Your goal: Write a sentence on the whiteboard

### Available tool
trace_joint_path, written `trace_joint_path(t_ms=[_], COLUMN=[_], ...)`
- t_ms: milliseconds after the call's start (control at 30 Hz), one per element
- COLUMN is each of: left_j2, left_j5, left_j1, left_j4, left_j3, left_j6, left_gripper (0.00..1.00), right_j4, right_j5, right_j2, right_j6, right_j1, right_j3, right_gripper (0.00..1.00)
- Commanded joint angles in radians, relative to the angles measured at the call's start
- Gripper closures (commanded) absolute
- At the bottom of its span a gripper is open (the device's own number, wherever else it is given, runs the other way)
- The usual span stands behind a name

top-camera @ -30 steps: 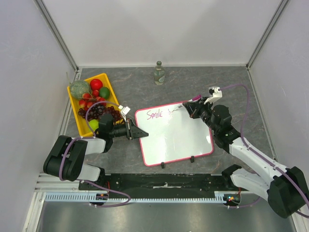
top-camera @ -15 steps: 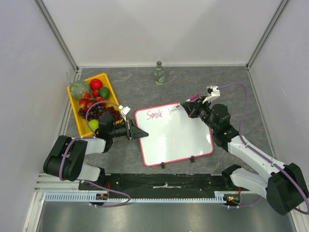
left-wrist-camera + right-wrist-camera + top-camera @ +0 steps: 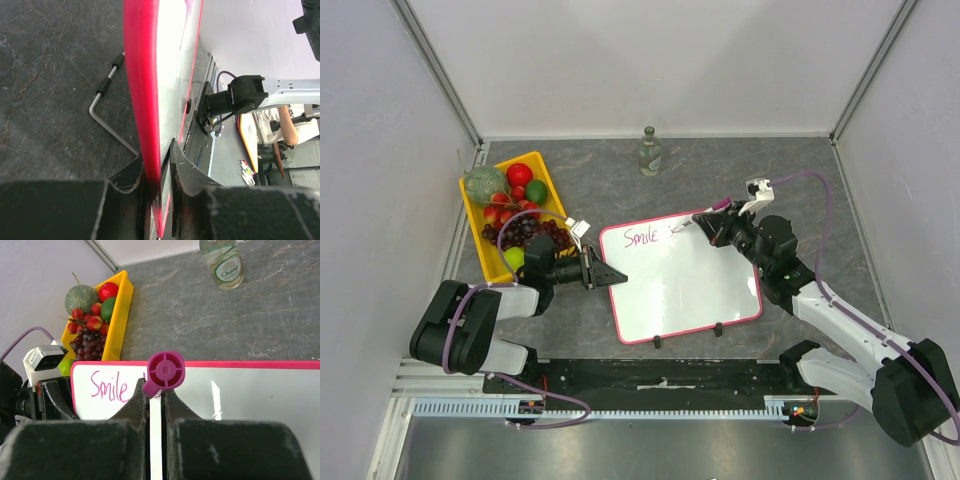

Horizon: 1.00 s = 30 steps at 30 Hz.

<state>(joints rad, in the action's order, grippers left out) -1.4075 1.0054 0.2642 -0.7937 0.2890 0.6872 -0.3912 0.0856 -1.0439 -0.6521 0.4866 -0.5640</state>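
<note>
the whiteboard (image 3: 690,285) lies between my two pincers. my left pincer (image 3: 618,277) is clenched on its pink left rim. my right pincer (image 3: 715,228) grasps the magenta marker (image 3: 164,372) above the far edge. the sentence (image 3: 642,238), "smile" and the start of the next word so far, is left of the tip. if the rim slips in my grip, i think the board turns and the letters go crooked.
</note>
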Motion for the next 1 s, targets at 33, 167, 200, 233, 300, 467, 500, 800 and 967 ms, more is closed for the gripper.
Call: trace_joint_path(t_ms=[33, 167, 200, 233, 300, 467, 500, 800, 967], left_j2=[-0.024, -0.024, -0.024, -0.024, -0.022, -0.021, -0.021, -0.019, -0.019], left_j5=[-0.048, -0.048, -0.047, -0.047, -0.05, -0.048, -0.048, -0.048, -0.048], left_j1=[0.012, 0.012, 0.012, 0.013, 0.012, 0.012, 0.012, 0.012, 0.013], left_j4=[0.056, 0.056, 0.056, 0.056, 0.056, 0.054, 0.054, 0.053, 0.053], left_j3=[-0.007, -0.007, -0.007, -0.007, -0.007, -0.008, -0.008, -0.01, -0.01], left_j6=[-0.112, -0.112, -0.112, -0.112, -0.112, -0.112, -0.112, -0.112, -0.112], left_gripper=[0.98, 0.98, 0.98, 0.98, 0.98, 0.98, 0.98, 0.98, 0.98], right_j4=[0.058, 0.078, 0.084, 0.087, 0.094, 0.104, 0.104, 0.118, 0.117], right_j5=[-0.012, -0.021, -0.024, -0.027, -0.032, -0.047, -0.052, -0.072, -0.07], right_j2=[0.022, 0.033, 0.036, 0.038, 0.042, 0.051, 0.054, 0.071, 0.09], right_j6=[0.04, 0.052, 0.054, 0.058, 0.058, 0.058, 0.057, 0.048, 0.037], right_j1=[-0.005, -0.005, -0.006, -0.005, -0.005, -0.008, -0.008, -0.014, -0.019], right_j3=[0.026, 0.03, 0.03, 0.033, 0.036, 0.038, 0.036, 0.016, 0.001], right_gripper=[1.0, 1.0, 1.0, 1.0, 1.0, 1.0, 1.0, 1.0, 1.0])
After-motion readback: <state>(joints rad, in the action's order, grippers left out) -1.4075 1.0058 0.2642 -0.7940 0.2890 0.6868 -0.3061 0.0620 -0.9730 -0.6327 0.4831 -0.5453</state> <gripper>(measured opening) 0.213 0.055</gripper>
